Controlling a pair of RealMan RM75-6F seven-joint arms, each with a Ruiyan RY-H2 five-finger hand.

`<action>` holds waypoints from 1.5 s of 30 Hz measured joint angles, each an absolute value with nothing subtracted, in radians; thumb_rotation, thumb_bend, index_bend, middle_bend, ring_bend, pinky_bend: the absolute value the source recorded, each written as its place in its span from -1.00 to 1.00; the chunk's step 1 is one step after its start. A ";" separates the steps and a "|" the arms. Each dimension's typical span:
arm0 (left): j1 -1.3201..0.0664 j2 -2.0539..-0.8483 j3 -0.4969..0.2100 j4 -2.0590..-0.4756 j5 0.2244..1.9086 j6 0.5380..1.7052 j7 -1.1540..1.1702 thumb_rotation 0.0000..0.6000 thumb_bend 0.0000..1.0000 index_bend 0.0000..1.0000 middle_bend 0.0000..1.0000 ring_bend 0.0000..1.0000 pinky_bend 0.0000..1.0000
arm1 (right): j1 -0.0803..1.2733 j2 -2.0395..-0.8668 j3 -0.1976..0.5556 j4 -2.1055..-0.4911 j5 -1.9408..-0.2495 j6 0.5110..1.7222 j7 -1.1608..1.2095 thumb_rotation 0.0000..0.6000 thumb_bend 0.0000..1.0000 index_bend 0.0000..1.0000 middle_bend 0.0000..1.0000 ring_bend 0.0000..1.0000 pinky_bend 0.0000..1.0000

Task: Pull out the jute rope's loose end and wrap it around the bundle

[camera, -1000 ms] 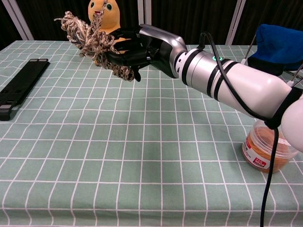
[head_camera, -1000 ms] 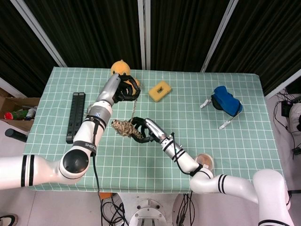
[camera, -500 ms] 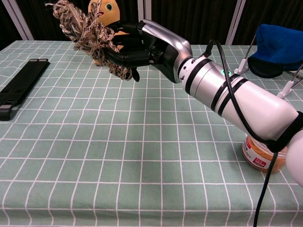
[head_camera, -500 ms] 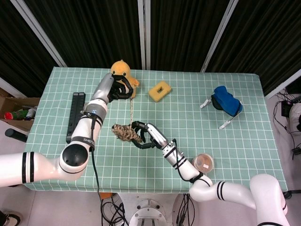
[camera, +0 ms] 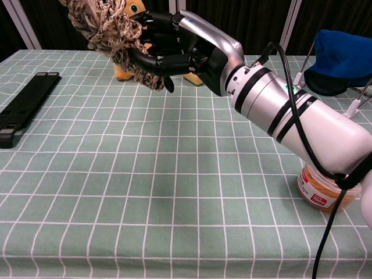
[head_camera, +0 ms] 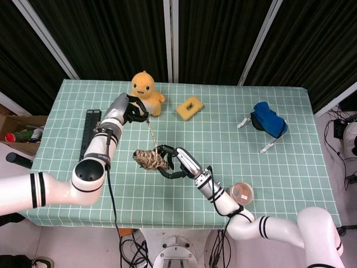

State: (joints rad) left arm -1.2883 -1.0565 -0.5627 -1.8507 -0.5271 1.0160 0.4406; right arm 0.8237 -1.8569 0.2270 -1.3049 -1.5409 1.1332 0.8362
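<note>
The jute rope bundle (head_camera: pixel 148 159) is lifted off the green checked table, and my right hand (head_camera: pixel 174 163) grips it from its right side. In the chest view the bundle (camera: pixel 106 26) is at the top left, with the right hand's dark fingers (camera: pixel 163 51) curled around it. A loose strand (head_camera: pixel 150 132) runs taut from the bundle up to my left hand (head_camera: pixel 129 110), which pinches its end near the yellow duck toy. The chest view does not show the left hand.
A yellow duck toy (head_camera: pixel 144 86) and a yellow sponge (head_camera: pixel 189 107) sit at the back. A black bar (head_camera: pixel 89 134) lies at the left. A blue cloth on a stand (head_camera: pixel 268 120) is at the right, and a small jar (camera: pixel 322 189) is near the front.
My left hand has moved down with the strand's end, still beside the duck. The right hand has raised the bundle, which now sits higher in the chest view.
</note>
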 measured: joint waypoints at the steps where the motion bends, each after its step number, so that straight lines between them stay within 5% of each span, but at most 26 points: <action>1: -1.288 -1.058 -0.560 -1.847 -0.535 1.011 0.452 1.00 -0.10 0.46 0.59 0.60 0.83 | 0.823 -1.856 0.227 -1.307 -1.541 1.136 0.840 1.00 0.60 0.62 0.30 0.18 0.61; 24: -1.188 -1.085 -0.539 -1.760 -0.622 0.845 0.555 1.00 -0.17 0.37 0.56 0.59 0.82 | 0.788 -1.817 0.255 -1.378 -1.487 1.155 0.898 1.00 0.60 0.62 0.31 0.18 0.61; 26: -1.174 -1.081 -0.540 -1.757 -0.615 0.818 0.551 1.00 -0.19 0.23 0.53 0.57 0.80 | 0.788 -1.817 0.255 -1.379 -1.486 1.153 0.896 1.00 0.60 0.62 0.31 0.18 0.61; 28: -1.165 -1.076 -0.540 -1.757 -0.610 0.797 0.549 1.00 -0.23 -0.12 0.44 0.49 0.72 | 0.788 -1.816 0.257 -1.379 -1.484 1.153 0.895 1.00 0.60 0.62 0.31 0.18 0.61; 30: -1.152 -1.071 -0.540 -1.756 -0.601 0.768 0.541 1.00 -0.29 -0.52 0.21 0.29 0.53 | 0.787 -1.816 0.258 -1.380 -1.482 1.153 0.895 1.00 0.60 0.62 0.31 0.18 0.61; 32: -1.133 -1.066 -0.541 -1.755 -0.577 0.737 0.521 1.00 -0.36 -0.72 0.01 0.10 0.35 | 0.787 -1.814 0.259 -1.382 -1.482 1.153 0.895 1.00 0.60 0.62 0.31 0.18 0.61; 37: -1.096 -1.058 -0.536 -1.746 -0.508 0.705 0.456 0.96 -0.49 -0.78 -0.20 -0.08 0.17 | 0.783 -1.805 0.262 -1.391 -1.484 1.159 0.896 1.00 0.60 0.62 0.31 0.18 0.61; 45: -1.048 -1.046 -0.520 -1.716 -0.429 0.675 0.348 0.55 -0.56 -0.78 -0.30 -0.19 0.12 | 0.772 -1.781 0.270 -1.413 -1.482 1.170 0.902 1.00 0.60 0.62 0.31 0.18 0.61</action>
